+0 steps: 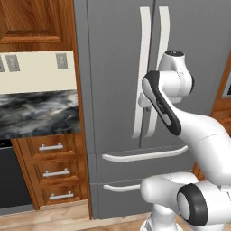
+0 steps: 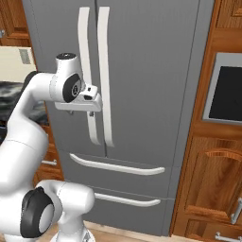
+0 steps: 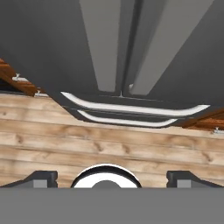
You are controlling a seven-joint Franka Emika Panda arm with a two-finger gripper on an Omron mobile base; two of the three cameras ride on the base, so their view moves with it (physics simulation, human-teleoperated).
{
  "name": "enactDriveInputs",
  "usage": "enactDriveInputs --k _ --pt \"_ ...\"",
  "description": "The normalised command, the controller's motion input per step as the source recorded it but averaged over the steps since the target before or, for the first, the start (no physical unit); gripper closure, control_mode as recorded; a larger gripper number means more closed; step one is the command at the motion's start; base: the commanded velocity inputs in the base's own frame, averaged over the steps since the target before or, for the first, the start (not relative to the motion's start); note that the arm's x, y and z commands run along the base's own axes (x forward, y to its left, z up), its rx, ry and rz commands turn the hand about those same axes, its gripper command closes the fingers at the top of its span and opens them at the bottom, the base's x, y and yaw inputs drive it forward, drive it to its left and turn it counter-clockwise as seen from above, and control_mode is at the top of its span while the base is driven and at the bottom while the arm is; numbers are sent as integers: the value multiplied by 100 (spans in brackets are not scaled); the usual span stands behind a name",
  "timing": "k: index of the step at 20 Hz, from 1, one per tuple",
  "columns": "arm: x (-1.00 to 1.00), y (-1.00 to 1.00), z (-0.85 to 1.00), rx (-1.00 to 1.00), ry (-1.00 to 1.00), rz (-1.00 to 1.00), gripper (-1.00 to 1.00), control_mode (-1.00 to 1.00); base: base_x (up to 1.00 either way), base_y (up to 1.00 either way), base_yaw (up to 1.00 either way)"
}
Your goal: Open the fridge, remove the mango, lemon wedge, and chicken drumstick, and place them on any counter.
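The left base view takes in the black marbled tabletop left of the fridge; the hand view looks down the closed grey doors to the wooden floor. The fingers stand wide apart, seemingly just before the left white handle, holding nothing.
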Motion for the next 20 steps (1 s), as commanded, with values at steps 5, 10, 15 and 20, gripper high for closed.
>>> enactDriveInputs --k 5,10,15,20 --pt "0 0 0 0 0 0 -100 100 -4 -4 0" --pt "0 0 0 0 0 0 -100 100 -10 0 0" --pt "0 0 0 3 -37 0 -100 -100 0 0 0" --pt "-1 -15 12 7 -42 0 -100 -100 0 0 0"
